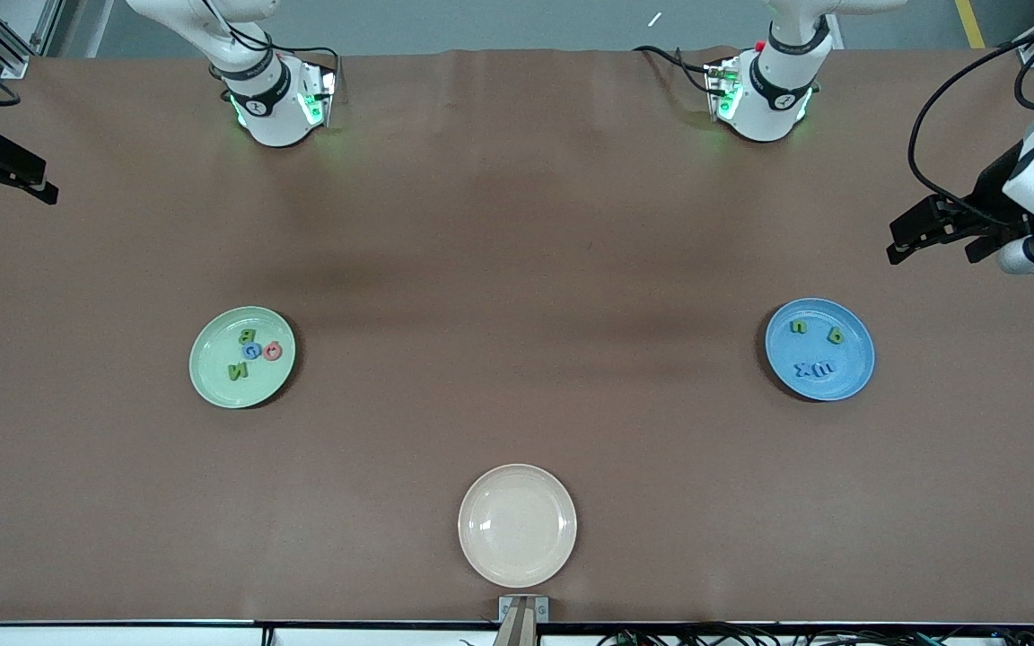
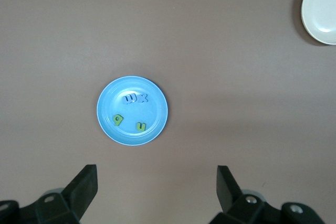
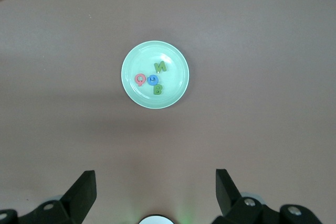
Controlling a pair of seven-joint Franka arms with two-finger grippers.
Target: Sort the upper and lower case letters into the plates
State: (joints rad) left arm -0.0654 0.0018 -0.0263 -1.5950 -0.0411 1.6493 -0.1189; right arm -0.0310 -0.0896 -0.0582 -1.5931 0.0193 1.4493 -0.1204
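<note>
2 white arms, black joint rings, green base lights, black cables; black jaws, silver screws.

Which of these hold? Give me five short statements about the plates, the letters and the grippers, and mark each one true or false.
1. The green plate holds four letters. True.
2. The blue plate lies toward the right arm's end of the table. False: it lies toward the left arm's end.
3. The white plate holds one blue letter. False: it holds nothing.
4. Both the left gripper and the right gripper are open and hold nothing. True.
5. The white plate is the plate nearest the front camera. True.
</note>
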